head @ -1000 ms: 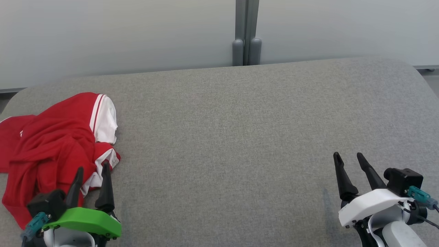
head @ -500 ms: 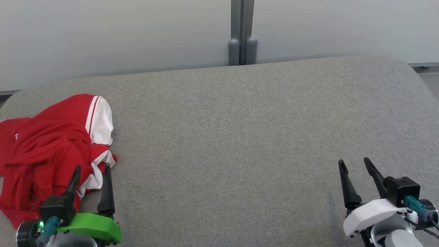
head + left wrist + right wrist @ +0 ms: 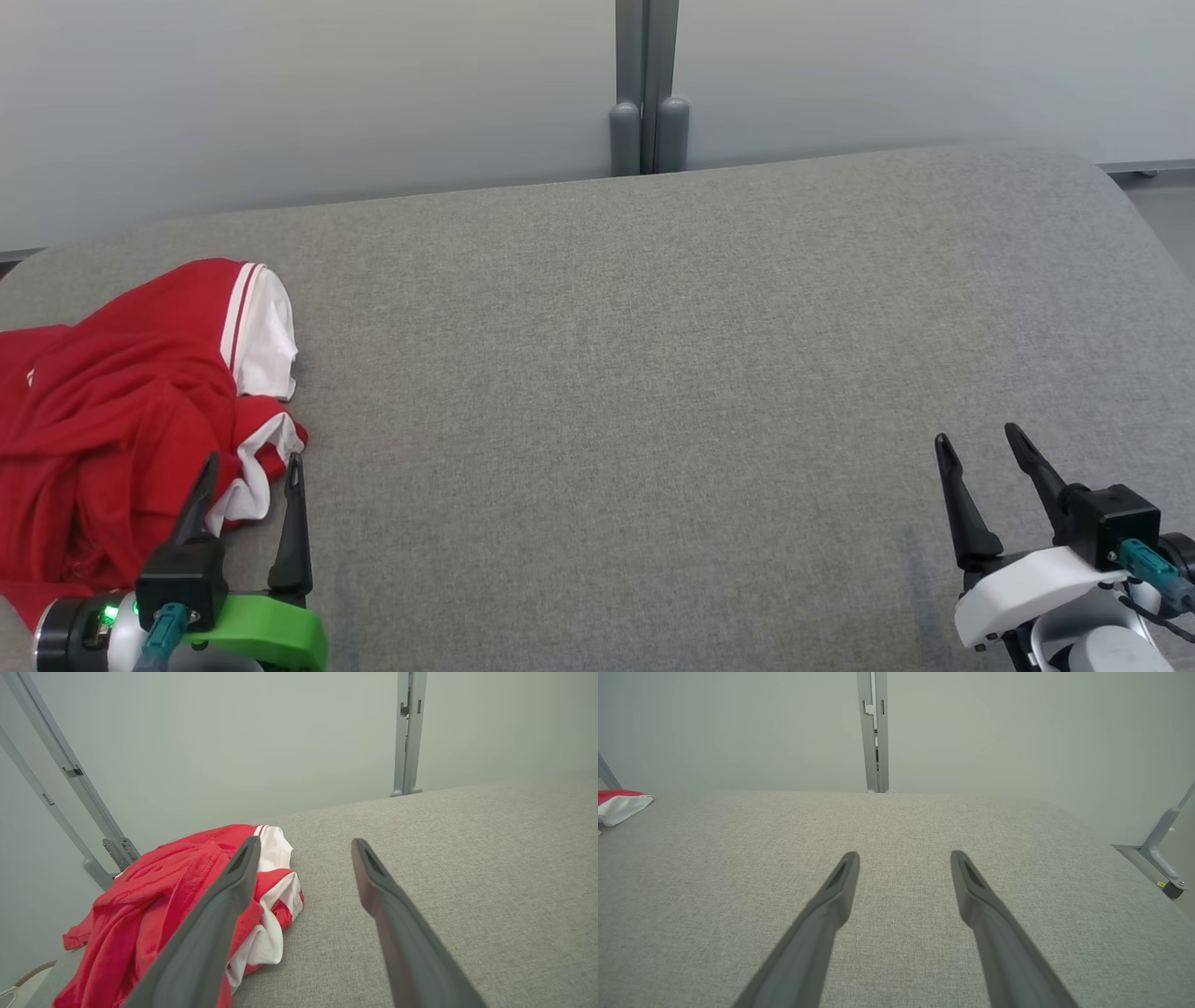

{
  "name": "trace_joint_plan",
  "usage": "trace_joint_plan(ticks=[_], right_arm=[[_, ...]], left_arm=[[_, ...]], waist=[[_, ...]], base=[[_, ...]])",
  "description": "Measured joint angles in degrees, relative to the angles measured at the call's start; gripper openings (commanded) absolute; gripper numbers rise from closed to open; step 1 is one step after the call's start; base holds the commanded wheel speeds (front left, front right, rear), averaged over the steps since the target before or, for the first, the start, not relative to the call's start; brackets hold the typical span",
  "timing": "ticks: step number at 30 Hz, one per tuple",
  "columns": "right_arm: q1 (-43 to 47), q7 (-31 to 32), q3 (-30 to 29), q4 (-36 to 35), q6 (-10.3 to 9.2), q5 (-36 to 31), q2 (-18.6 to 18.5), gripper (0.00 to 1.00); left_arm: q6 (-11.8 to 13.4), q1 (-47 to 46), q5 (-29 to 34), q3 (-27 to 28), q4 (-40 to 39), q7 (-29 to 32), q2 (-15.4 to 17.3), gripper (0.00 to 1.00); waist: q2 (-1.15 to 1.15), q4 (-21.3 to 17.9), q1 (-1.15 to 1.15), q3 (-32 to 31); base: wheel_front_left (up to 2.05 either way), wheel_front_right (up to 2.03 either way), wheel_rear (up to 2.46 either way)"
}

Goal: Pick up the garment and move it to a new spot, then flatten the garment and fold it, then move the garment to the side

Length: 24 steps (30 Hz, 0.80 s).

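A crumpled red garment (image 3: 112, 420) with white trim lies bunched at the left edge of the grey padded table (image 3: 653, 373). In the left wrist view the garment (image 3: 154, 905) sits left of centre, partly behind one finger. My left gripper (image 3: 252, 462) is open just above the garment's near right corner, nothing between its fingers; the same open gripper (image 3: 303, 844) shows in its own wrist view. At the lower right my right gripper (image 3: 976, 441) stands open over bare table, far from the cloth. In the right wrist view the right gripper (image 3: 903, 856) is empty and a bit of the garment (image 3: 619, 802) shows at far left.
A pale wall with a grey vertical post (image 3: 642, 89) runs behind the table. The table's rounded right corner (image 3: 1111, 177) drops off to the floor. A slanted grey frame leg (image 3: 70, 788) stands behind the garment in the left wrist view.
The head view has shifted, so the scene slid left and slightly down. Both grippers sit a little lower in the picture and stay open. The garment lies as before.
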Motion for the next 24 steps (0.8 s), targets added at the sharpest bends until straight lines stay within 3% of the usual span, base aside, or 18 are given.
trace_joint_plan(ticks=[11, 24], right_arm=[[0.00, -0.01, -1.98, 0.73, 2.91, 0.58, 0.30, 1.00], [-0.01, -0.01, -3.36, 0.92, 4.50, -0.21, 1.05, 1.00]], left_arm=[[-0.49, 0.01, 0.10, 1.02, 0.10, 0.00, -0.11, 1.00], [-1.12, 0.47, 0.26, 2.64, 1.33, -0.01, -0.94, 1.00]], waist=[[0.00, -0.33, 0.00, 0.05], [0.00, -0.40, 0.00, 0.14]], base=[[0.00, 0.00, 0.00], [0.00, 0.00, 0.00]])
